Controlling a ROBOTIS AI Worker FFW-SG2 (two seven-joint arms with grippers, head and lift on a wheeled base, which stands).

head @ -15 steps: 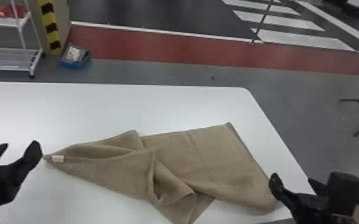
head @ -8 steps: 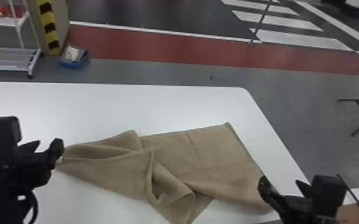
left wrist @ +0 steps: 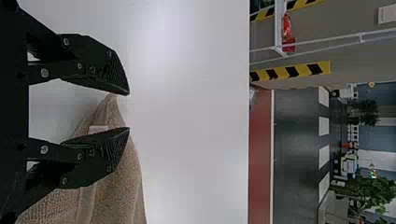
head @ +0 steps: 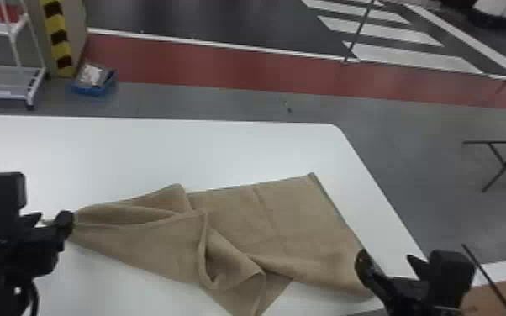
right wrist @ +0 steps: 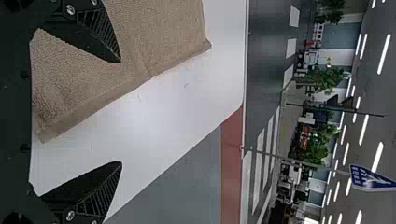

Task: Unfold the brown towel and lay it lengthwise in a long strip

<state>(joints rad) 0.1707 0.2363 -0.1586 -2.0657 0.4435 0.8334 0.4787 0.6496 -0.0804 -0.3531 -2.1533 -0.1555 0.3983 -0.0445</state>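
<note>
Black, partly open and holding nothing, the left tool [head: 49, 222] is hovering at a pointed corner of the towel [head: 138, 241], while the right tool [head: 387, 256], spread wider and empty, is hanging by its other end. The towel is lying rumpled, partly folded, on the white counter [head: 231, 155].

Tan-brown towel [head: 231, 218], white table [head: 206, 155], yellow-and-black striped post [head: 57, 38], brick-red floor band [head: 222, 67], blue tray [head: 92, 89]

White table [head: 222, 151] above gray floor [head: 391, 147], rack [head: 0, 77], red band [head: 222, 67] and white stripes [head: 416, 56] beyond, ceiling lights [right wrist: 384, 54] aglow.
</note>
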